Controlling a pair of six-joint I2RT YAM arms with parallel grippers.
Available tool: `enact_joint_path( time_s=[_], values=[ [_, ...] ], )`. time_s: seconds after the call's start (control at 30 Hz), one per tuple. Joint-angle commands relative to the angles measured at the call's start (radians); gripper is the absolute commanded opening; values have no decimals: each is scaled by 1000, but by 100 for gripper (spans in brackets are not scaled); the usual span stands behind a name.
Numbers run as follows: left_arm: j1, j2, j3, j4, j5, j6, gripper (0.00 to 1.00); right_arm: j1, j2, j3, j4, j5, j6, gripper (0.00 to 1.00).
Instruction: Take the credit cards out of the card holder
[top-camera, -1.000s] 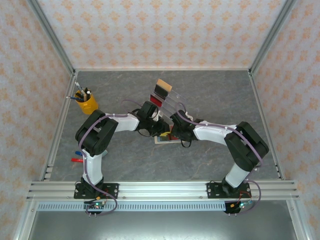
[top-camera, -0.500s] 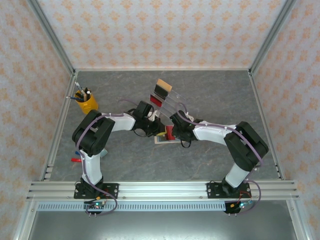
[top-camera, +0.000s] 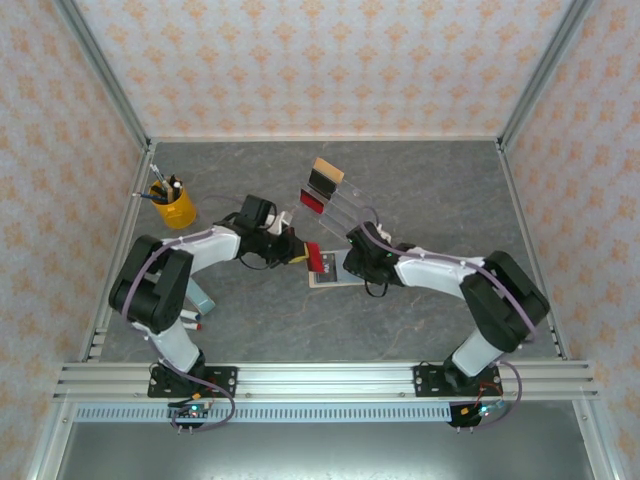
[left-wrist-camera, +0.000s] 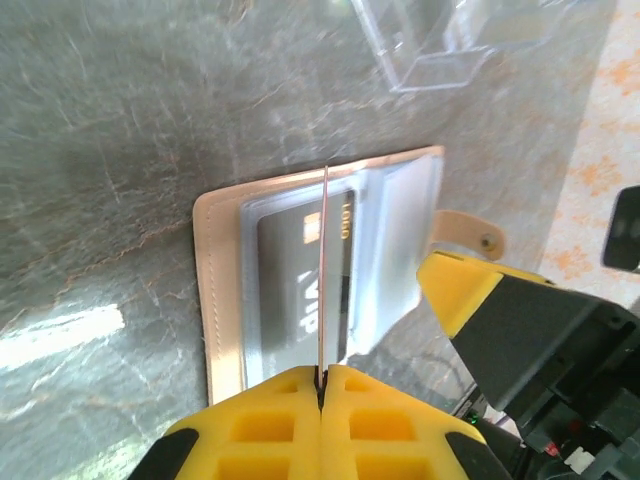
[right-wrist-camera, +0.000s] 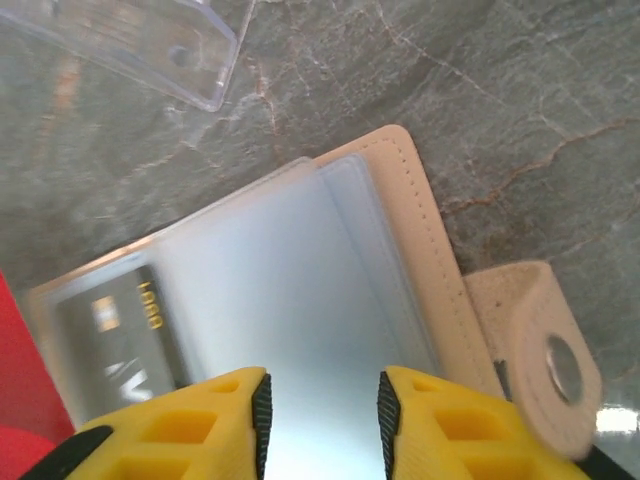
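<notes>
Lettering on dark card (left-wrist-camera: 285, 275) in card holder (left-wrist-camera: 206, 300): perhaps "VIP", gold "LOGO".

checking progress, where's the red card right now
Top view, centre of the table: the red card is pinched in the left gripper, over the open card holder.

Left arm (top-camera: 190, 250) is swinging way back toward its own side, elbow ending up much further left than a second ago. Its left pincer (left-wrist-camera: 322, 375) is clamping tight on the edge of the red credit card (top-camera: 314, 257) and pulling it away from the card holder (left-wrist-camera: 215, 290). Looks like it's coming fully out of the pocket, though from above that's hard to call. Right arm (top-camera: 450, 272) is drifting slightly outward.
</notes>
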Motion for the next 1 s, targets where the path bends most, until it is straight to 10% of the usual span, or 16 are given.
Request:
enact_joint_path(
  time_s=[0.0,0.57,0.97],
  values=[
    [32,-98,-14,-18,-3,6,1,-4,-112,-35,184,-80,-43,48],
    [71,-267,-27,172,143,-196,0,-59,-6,52,723,-553,170,66],
    [92,-290,-4,15,93,-139,1,-60,12,80,718,-570,168,24]
  ],
)
